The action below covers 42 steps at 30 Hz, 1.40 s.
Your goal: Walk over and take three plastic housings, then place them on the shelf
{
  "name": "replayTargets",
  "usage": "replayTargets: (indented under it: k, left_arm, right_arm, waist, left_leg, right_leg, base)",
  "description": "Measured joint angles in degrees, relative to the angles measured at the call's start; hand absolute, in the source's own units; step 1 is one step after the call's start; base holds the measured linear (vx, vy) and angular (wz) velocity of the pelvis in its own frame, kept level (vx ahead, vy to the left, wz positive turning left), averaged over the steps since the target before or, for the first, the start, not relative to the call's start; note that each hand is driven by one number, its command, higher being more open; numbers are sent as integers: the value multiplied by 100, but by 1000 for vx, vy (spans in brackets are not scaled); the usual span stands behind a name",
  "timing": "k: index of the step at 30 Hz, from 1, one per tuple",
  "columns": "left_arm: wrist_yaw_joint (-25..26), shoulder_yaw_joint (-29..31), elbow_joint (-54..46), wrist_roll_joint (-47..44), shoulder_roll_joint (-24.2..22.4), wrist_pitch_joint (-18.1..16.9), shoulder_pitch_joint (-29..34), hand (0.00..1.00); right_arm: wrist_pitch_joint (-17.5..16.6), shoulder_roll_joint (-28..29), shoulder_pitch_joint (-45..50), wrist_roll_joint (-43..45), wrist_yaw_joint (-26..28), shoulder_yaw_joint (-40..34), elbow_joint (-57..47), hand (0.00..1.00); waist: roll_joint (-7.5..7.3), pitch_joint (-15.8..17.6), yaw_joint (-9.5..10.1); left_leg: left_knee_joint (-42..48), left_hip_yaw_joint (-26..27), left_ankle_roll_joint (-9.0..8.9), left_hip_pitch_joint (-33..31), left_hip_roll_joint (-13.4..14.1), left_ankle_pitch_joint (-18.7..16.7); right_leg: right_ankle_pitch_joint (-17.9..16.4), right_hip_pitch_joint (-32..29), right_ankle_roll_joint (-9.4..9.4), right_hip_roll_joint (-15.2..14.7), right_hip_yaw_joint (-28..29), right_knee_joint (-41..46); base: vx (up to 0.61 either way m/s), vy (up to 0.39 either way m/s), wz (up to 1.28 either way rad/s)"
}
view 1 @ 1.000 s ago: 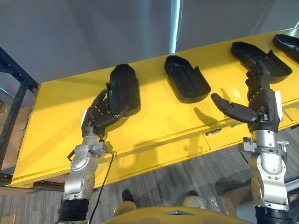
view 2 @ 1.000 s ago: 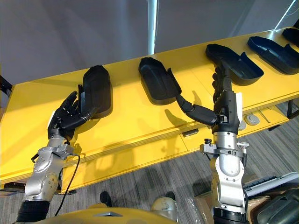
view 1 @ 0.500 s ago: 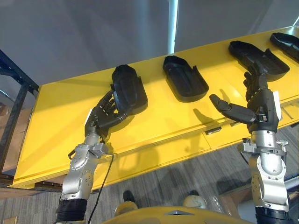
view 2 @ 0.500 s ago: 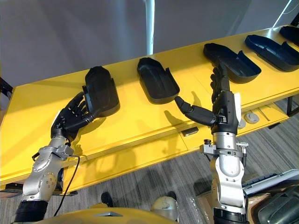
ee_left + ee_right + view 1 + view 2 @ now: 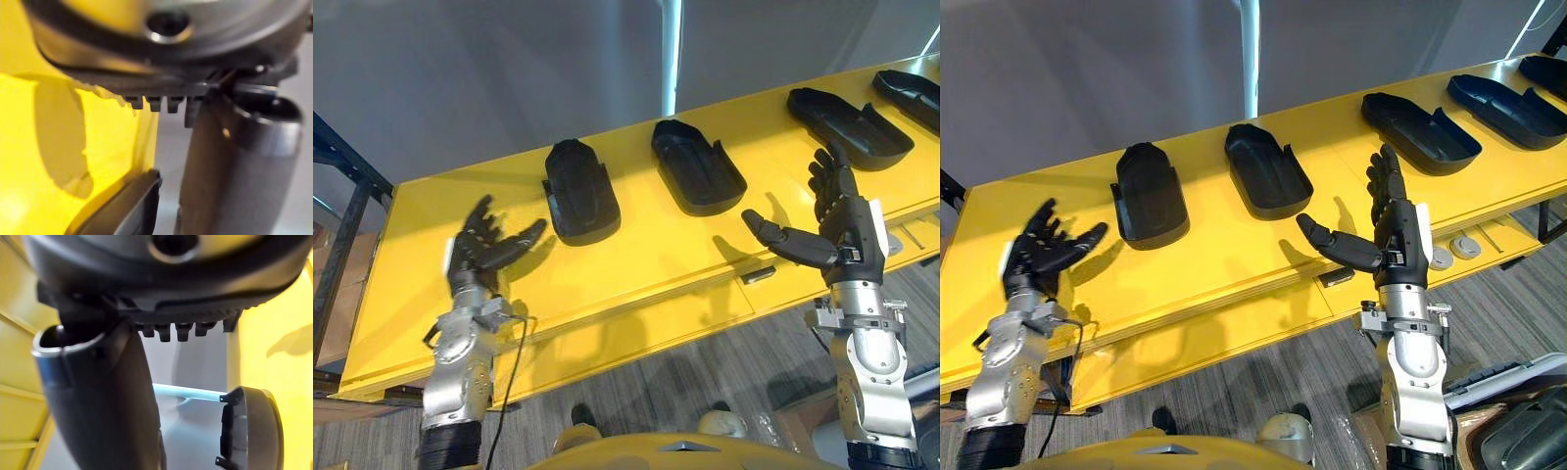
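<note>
Currently nothing is held: the left hand (image 5: 470,260) is spread wide open, with the nearest housing (image 5: 579,191) untouched just beyond its fingertips on the table (image 5: 636,247). The right hand (image 5: 847,235) is likewise open and empty. If gripped shallowly, the smooth housing could be pushed away or dropped.

Black housings (image 5: 1149,201) (all plain); yellow table (image 5: 1224,257).

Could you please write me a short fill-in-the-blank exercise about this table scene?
The housings lie on a ____ table. The housings' colour is ____. The left robot hand, holding nothing, is ____ (open/shut). The right robot hand touches ____ (a housing/nothing).
Missing words: yellow; black; open; nothing.
</note>
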Motion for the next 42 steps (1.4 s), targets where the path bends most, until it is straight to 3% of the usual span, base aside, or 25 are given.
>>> replayTargets:
  k: [3,7,8,11,15,20,21,23,24,25,27,29,31,34,36,39,41,42]
  left_arm:
    - [87,217,-571,0,-200,-385,300,100]
    - [40,102,-1679,-97,-639,-1237,621,100]
    - [-45,-23,-1997,-205,-722,-1514,669,100]
    - [-338,-134,-2420,-260,-838,-1849,672,100]
    - [-848,-149,-2675,-441,-847,-2012,736,100]
    - [-913,-304,-2777,-637,-838,-2099,917,100]
    - [-874,-378,-2768,-634,-823,-2103,939,100]
    - [-790,-382,-2766,-635,-794,-2119,1020,100]
    - [-665,-376,-2737,-635,-775,-2122,1067,100]
    - [-552,-370,-2716,-635,-777,-2122,1078,100]
    - [-437,-369,-2714,-631,-788,-2131,1101,100]
    - [-425,-368,-2714,-622,-813,-2133,1090,100]
    - [-421,-370,-2710,-621,-836,-2133,1044,100]
    - [-412,-380,-2652,-613,-835,-2134,970,100]
    - [-421,-437,-2546,-638,-839,-2145,803,100]
    - [-544,-662,-2518,-754,-924,-2212,812,100]
    - [-793,-800,-2543,-1055,-942,-2231,875,100]
    - [-844,-813,-2545,-1081,-942,-2243,889,100]
  right_arm:
    - [-187,148,-2,100,-84,27,0,100]
    - [-301,415,-55,202,-343,400,0,100]
    - [-302,518,-75,198,-450,581,0,100]
    - [-301,648,-144,60,-625,779,0,100]
    - [-231,666,-265,-261,-1089,764,0,100]
    - [-12,665,9,-247,-1072,458,0,100]
    - [-10,663,191,-191,-997,330,-1,100]
    - [-9,662,366,99,-837,175,-1,100]
    - [-16,657,415,279,-719,76,-1,100]
    - [-42,637,420,422,-620,9,0,100]
    - [-136,569,410,662,-449,-30,0,100]
    - [-230,438,354,744,-366,10,0,100]
    - [-251,446,211,741,-384,181,2,100]
    - [-259,447,94,459,-430,612,19,100]
    - [-259,463,32,328,-442,725,52,100]
    - [-242,739,187,238,-582,681,227,100]
    - [-247,1061,524,199,-600,586,217,100]
    - [-252,1185,740,234,-521,581,217,100]
  waist:
    - [-5,-7,92]
    - [-38,-83,251]
    - [-37,-135,312]
    - [-45,-189,321]
    - [-54,-221,315]
    - [-190,-287,251]
    - [-243,-318,206]
    - [-344,-316,191]
    - [-370,-315,220]
    - [-360,-309,218]
    - [-258,-319,241]
    - [-147,-314,242]
    - [-140,-307,245]
    - [-132,-297,339]
    - [-72,-147,377]
    - [-53,178,417]
    - [-86,268,418]
    - [-205,327,437]
  left_leg:
    - [0,-24,-5,18,-5,-4]
    - [-1,-119,-5,17,-4,-3]
    - [-2,-153,-4,14,-8,-2]
    - [-17,-256,1,-8,-14,1]
    - [-21,-181,-13,-11,0,-16]
    - [5,405,-132,129,75,-119]
    - [9,398,-166,177,68,-235]
    - [296,-216,-240,153,-47,-664]
    - [670,-714,-224,83,-107,-1067]
    - [1137,-1280,-178,-38,-185,-1531]
    - [1826,-1770,-81,-189,-199,-2074]
    - [2201,-1815,-80,-251,-96,-2350]
    - [2263,-1730,-65,-256,-100,-2428]
    - [2373,-1699,22,-329,-119,-2514]
    - [2681,-1841,62,-444,-125,-2618]
    - [3332,-2046,116,-394,-200,-2887]
    - [3497,-1965,151,-281,-243,-3088]
    - [3568,-1787,216,-223,-318,-3151]
  right_leg:
    - [20,83,21,1,-56,-60]
    - [16,169,18,1,-176,-81]
    - [16,199,18,-1,-211,-87]
    - [15,266,21,3,-319,-143]
    - [-4,166,-20,9,-229,-151]
    - [196,-274,-95,138,544,-190]
    - [236,-355,-118,188,735,-224]
    - [292,-480,-176,280,1121,-250]
    - [289,-546,-247,377,1412,-251]
    - [279,-574,-312,499,1673,-244]
    - [316,-604,-360,719,2009,-238]
    - [367,-624,-341,870,2206,-257]
    - [437,-671,-245,878,2313,-275]
    - [431,-732,-248,866,2349,-235]
    - [272,-829,-208,875,2323,102]
    - [-279,-1094,-201,873,2347,1429]
    - [-290,-1112,-190,861,2470,1682]
    - [-252,-1112,-125,781,2535,1609]
  base:
    - [12,-2,7]
    - [4,-1,13]
    - [5,2,10]
    - [-22,2,18]
    - [-23,10,-11]
    - [25,9,-76]
    - [47,3,-90]
    - [53,13,-113]
    - [71,26,-134]
    - [57,20,-128]
    - [39,24,-103]
    - [62,46,-75]
    - [50,57,-39]
    - [22,55,-5]
    - [-8,51,17]
    - [-64,46,7]
    - [-132,117,-34]
    - [-241,164,-67]
